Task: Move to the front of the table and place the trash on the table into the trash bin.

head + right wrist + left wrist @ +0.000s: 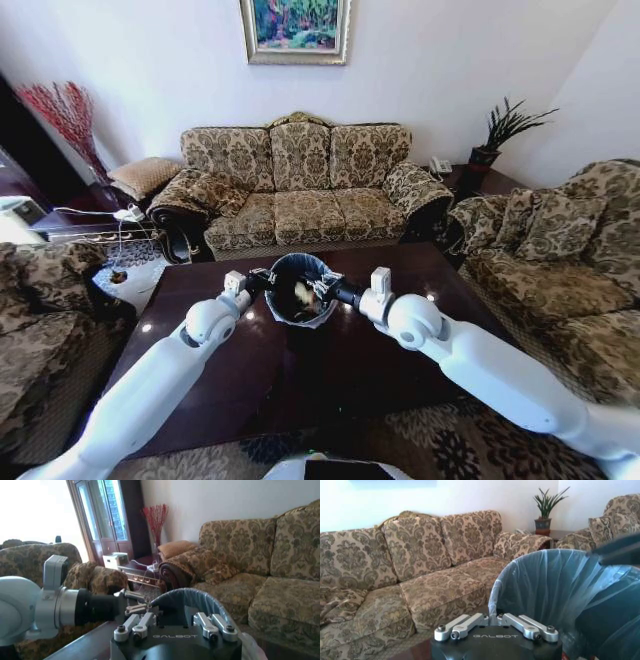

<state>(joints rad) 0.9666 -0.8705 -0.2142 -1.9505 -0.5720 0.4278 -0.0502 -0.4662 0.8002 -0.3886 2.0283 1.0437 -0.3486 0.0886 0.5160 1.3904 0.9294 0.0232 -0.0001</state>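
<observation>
Both grippers meet at the trash bin (297, 290) on the table (330, 370).

The bin stands on the table's far half, near the edge facing the long sofa (300, 185), with pale crumpled trash (300, 296) lying inside its translucent liner. The left gripper (262, 278) sits at the bin's left rim, the right gripper (327, 288) at its right rim. The left gripper's fingers are clamped nearly shut; the right gripper's are apart, though whether they are moving cannot be told. Around the bin, the dark glossy tabletop carries only reflections.
</observation>
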